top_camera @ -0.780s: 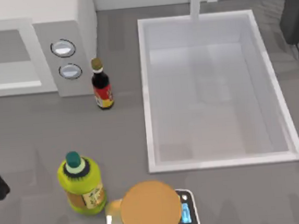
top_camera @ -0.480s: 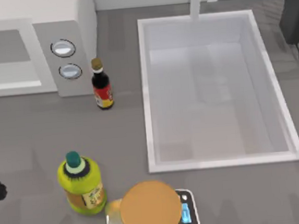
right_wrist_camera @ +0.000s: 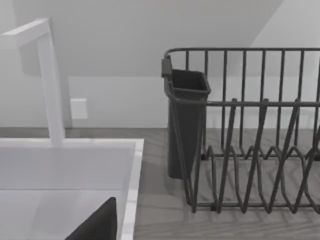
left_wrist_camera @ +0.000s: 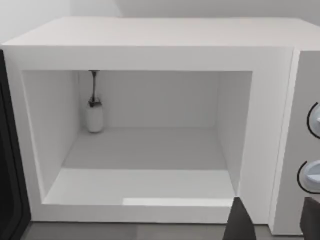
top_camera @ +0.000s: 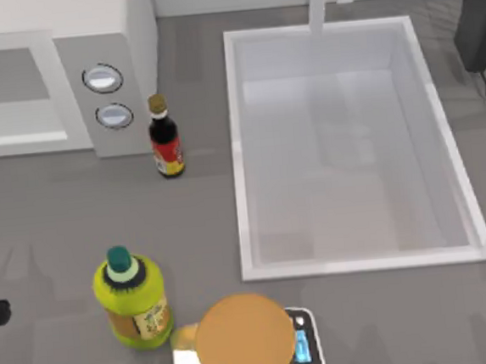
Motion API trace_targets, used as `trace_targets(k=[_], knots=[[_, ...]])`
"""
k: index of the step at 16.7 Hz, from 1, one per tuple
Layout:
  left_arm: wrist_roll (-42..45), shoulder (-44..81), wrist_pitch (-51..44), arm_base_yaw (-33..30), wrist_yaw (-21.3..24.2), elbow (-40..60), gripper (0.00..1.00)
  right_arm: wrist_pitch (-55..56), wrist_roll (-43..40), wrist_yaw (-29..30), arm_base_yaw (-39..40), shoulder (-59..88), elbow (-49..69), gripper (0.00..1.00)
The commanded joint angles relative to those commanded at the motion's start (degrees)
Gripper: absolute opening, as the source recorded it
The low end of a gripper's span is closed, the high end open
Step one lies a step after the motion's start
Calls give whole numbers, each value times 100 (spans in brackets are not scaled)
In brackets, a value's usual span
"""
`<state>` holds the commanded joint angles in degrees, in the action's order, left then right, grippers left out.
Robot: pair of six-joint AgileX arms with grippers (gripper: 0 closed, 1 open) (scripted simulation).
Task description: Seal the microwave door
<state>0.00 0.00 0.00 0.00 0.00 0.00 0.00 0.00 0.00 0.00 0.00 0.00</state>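
We are looking at the microwave [top_camera: 56,88] sitting at the left of the desk [top_camera: 59,215], its cavity gaping open. The door [left_wrist_camera: 9,165] is standing swung out on the cavity's side away from the dials [left_wrist_camera: 312,175] and is looking dark from here. Our left hand [left_wrist_camera: 275,222] is hovering before the oven's lower front, by the dials, fingers apart and holding nothing. Our right hand [right_wrist_camera: 97,225] is hanging over the sink [right_wrist_camera: 131,165] near the rack [right_wrist_camera: 250,150]; apart or together, we cannot tell.
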Motion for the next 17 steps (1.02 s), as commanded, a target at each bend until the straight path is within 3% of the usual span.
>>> trace_targets(k=[2,11,13,17], knots=[[0,0,0,0,0,0,0,0,0,0,0,0,0,100],[0,11,6,19,19,5,0,0,0,0,0,0,0,100],[2,126,67,236,236,59,0,0,0,0,0,0,0,100],[8,505,268,1169,1170,235,0,0,0,0,0,0,0,100]])
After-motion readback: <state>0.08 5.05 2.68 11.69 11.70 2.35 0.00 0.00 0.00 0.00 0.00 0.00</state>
